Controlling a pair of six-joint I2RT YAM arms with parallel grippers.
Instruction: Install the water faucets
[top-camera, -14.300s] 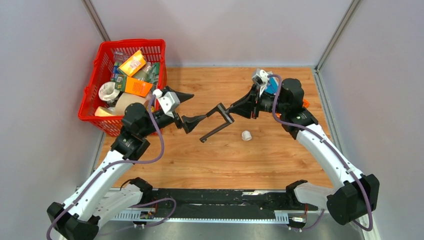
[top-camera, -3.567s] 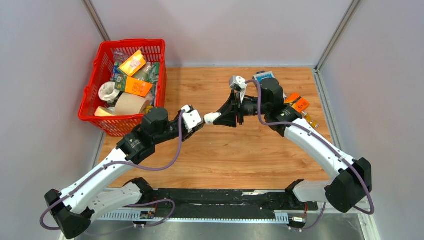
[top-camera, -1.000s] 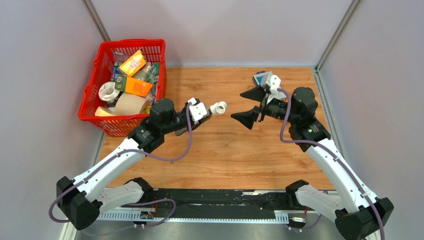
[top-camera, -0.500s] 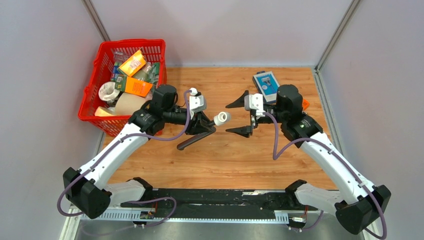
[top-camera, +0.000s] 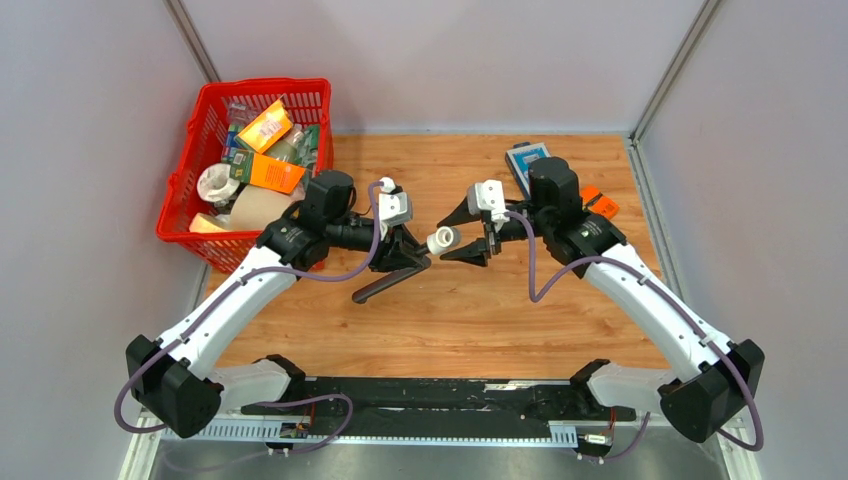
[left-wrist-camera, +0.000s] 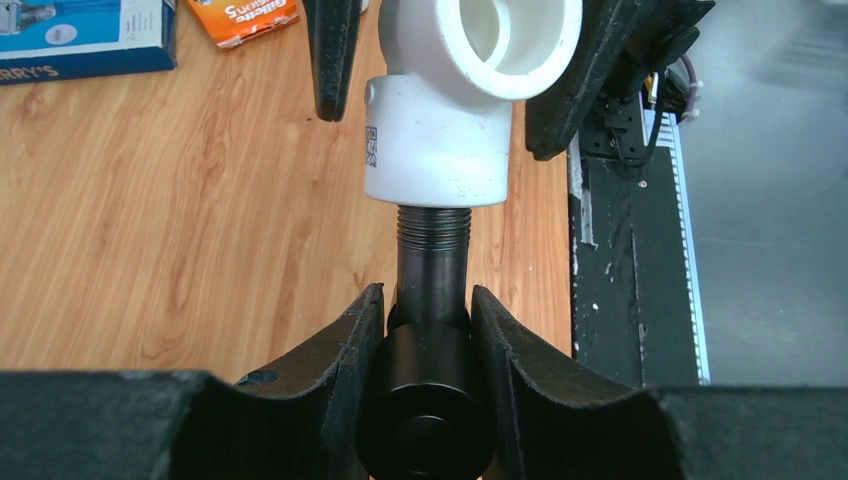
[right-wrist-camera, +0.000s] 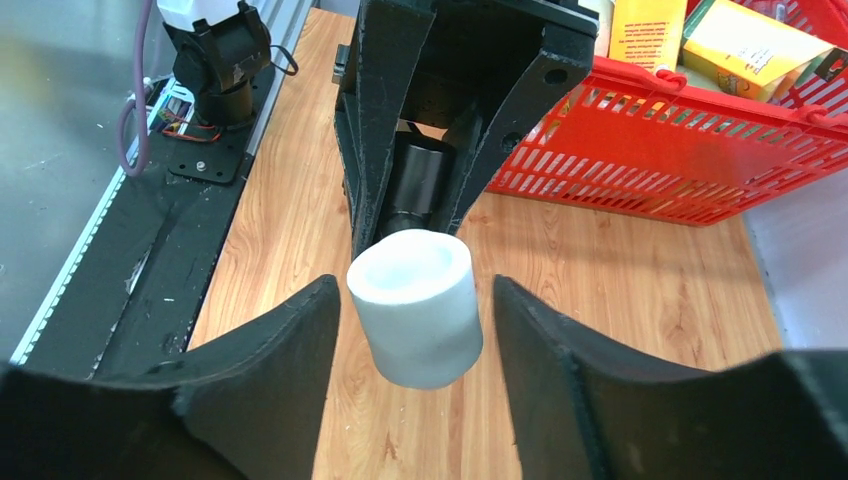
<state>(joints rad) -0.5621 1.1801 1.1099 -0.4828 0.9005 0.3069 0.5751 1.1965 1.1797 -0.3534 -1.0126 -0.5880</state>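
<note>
Left tool (left-wrist-camera: 428, 300) first: we've got it pinching the dark faucet (left-wrist-camera: 433, 270) by its thick round body, snug on both sides. White elbow fitting (left-wrist-camera: 435, 140) sits on the faucet's threaded end, with a few threads showing bare just below it, and its open mouth faces up.

Right tool (right-wrist-camera: 410, 300) is spread around that fitting, one finger at 9 o'clock and one at 3 in its own wrist view. We can see a sliver of wood between each finger and the white plastic, so no contact as far as we can make out.

From the top camera the whole thing hangs near the middle of the surface (top-camera: 450, 320), fitting end pointing to 3 o'clock and the long rod slanting off toward 7 o'clock. We can't tell if the rod's tip touches the wood.

Red basket (top-camera: 185, 190) full of packets sits at 10 o'clock. Blue box (top-camera: 527, 158) is at 1 o'clock with an orange packet (top-camera: 600, 203) near it.
</note>
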